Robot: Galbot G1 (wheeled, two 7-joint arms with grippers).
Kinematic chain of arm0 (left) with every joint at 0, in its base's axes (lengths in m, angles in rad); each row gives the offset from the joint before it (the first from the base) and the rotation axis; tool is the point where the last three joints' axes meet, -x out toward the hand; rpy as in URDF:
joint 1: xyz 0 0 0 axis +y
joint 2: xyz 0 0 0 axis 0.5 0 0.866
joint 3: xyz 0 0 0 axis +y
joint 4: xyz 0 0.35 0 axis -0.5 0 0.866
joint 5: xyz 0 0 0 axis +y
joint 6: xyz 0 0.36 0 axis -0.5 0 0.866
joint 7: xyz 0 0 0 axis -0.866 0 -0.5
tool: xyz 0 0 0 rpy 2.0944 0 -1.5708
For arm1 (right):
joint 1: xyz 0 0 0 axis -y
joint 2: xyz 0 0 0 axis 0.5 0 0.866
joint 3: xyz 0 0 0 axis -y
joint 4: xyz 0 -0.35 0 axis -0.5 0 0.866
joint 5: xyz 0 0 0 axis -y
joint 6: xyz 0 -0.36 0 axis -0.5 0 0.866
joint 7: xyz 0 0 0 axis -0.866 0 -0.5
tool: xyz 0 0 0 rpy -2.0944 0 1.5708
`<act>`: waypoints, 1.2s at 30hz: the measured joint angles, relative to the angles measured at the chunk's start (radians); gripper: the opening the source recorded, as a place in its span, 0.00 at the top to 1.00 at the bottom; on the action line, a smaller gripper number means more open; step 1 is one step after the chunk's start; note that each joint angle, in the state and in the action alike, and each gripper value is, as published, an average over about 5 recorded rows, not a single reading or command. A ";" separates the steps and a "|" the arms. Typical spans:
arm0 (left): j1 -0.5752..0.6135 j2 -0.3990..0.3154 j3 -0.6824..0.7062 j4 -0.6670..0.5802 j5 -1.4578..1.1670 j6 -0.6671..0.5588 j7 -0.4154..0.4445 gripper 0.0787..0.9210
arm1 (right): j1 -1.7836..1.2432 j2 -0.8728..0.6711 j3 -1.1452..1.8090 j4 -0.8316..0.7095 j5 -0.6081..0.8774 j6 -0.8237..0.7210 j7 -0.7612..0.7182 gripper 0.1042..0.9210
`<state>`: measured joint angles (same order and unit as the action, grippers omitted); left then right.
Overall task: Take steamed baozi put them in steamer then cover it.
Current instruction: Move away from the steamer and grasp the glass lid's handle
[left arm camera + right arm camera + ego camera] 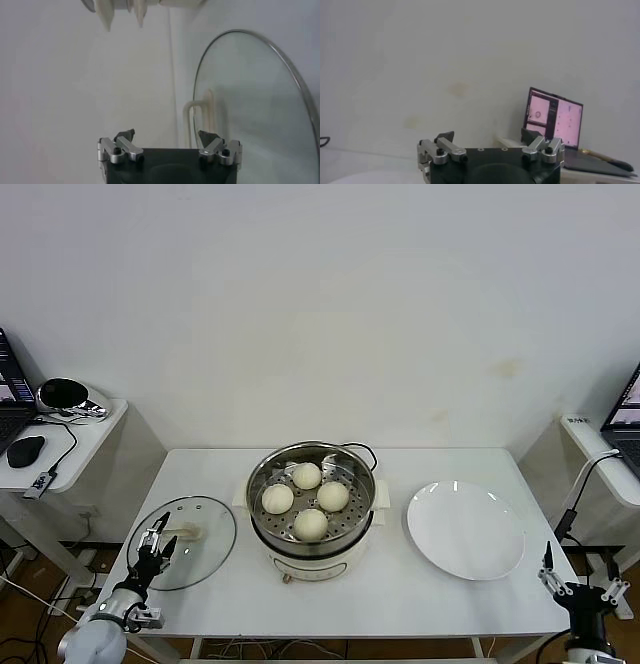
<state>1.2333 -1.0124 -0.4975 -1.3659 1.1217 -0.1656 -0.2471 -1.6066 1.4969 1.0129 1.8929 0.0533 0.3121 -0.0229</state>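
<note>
Several cream-white baozi (311, 524) lie on the perforated tray inside the shiny steamer (262, 519) at the table's middle. The glass cover (205, 529) lies flat on the table to the steamer's left, its cream handle (186, 533) pointing up. My left gripper (158, 546) hovers open over the cover's near-left part, just short of the handle. In the left wrist view the gripper (167, 137) is open and empty, with the cover (250, 100) and handle (200, 117) ahead. My right gripper (580, 584) waits open off the table's front right corner, and it is empty in its wrist view (489, 137).
A flat white plate (466, 529) lies right of the steamer. The steamer's black cord (368, 452) runs behind it. Side desks stand at both sides, with a mouse (26, 450) on the left one and a laptop (552, 117) on the right one.
</note>
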 measured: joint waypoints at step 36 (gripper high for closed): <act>-0.221 -0.005 0.098 0.224 -0.023 -0.014 -0.001 0.44 | -0.013 0.015 0.005 -0.023 -0.023 0.010 -0.007 0.12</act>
<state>1.0123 -1.0176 -0.3993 -1.1415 1.0984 -0.1799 -0.2484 -1.6193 1.5121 1.0175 1.8698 0.0306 0.3219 -0.0297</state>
